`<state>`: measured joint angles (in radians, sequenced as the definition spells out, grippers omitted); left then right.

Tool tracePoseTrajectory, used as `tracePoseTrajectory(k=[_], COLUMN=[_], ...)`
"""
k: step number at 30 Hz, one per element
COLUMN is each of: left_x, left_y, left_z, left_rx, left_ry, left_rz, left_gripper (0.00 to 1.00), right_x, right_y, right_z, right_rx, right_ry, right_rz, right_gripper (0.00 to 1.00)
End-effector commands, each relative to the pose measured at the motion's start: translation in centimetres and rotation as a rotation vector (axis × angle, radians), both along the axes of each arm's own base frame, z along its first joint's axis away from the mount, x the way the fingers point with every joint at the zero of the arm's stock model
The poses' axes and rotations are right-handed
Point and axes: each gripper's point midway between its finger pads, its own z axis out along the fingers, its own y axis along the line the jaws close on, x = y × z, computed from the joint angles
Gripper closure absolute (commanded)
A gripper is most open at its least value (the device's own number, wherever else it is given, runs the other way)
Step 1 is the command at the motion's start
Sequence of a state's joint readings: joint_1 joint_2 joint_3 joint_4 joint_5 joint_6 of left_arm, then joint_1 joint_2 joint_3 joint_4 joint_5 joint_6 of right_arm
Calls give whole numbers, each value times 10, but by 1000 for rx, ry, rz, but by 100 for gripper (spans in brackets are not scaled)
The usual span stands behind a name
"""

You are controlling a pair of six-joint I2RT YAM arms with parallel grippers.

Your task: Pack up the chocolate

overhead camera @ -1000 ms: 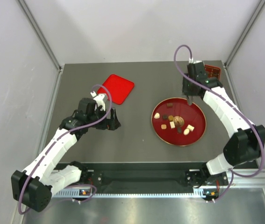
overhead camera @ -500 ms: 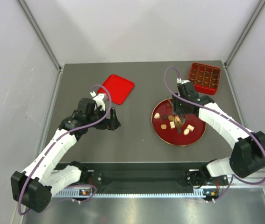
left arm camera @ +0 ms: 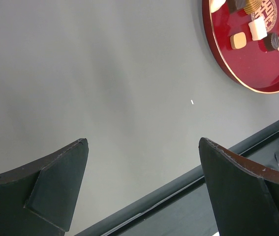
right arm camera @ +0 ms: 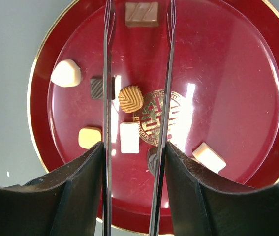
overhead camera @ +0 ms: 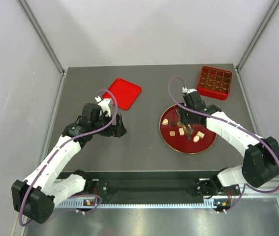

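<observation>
Grey table (overhead camera: 139,147), white walls (overhead camera: 129,29). Chocolate (right arm camera: 130,98) on red plate (right arm camera: 228,73): tiny, likely light, slippy, easy to squash. Right gripper (right arm camera: 134,152) holds tongs (right arm camera: 108,73) over it; best pinch one softly by sides. Left gripper (left arm camera: 143,142) wide open, holding nothing.

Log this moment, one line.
left gripper open over table | right gripper holding tongs above red plate | chocolates on plate

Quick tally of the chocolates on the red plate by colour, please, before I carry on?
cream chocolates: 4
tan chocolates: 2
brown chocolate: 1
dark chocolates: 2, one partly behind the tongs
Total: 9, all on the red plate
</observation>
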<state>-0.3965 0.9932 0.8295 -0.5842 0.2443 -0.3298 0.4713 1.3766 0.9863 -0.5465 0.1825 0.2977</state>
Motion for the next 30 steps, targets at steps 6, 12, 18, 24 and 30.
tracePoseTrajectory(k=[6, 12, 18, 24, 30], left_x=[3, 3, 3, 3, 3], left_y=[-1, 0, 0, -1, -1], left_z=[-1, -1, -1, -1, 0], left_rx=[5, 6, 5, 5, 4], left_ry=[-10, -11, -13, -11, -15], left_rz=[1, 2, 0, -1, 0], left_gripper=[1, 1, 1, 1, 1], right_x=[9, 6, 5, 2, 0], right_y=[6, 8, 6, 4, 0], right_z=[2, -5, -7, -2, 12], right_rx=[-5, -19, -37, -46, -51], right_ry=[-59, -48, -44, -40, -54], right_rz=[8, 12, 7, 6, 2], right_gripper=[50, 51, 53, 57, 59])
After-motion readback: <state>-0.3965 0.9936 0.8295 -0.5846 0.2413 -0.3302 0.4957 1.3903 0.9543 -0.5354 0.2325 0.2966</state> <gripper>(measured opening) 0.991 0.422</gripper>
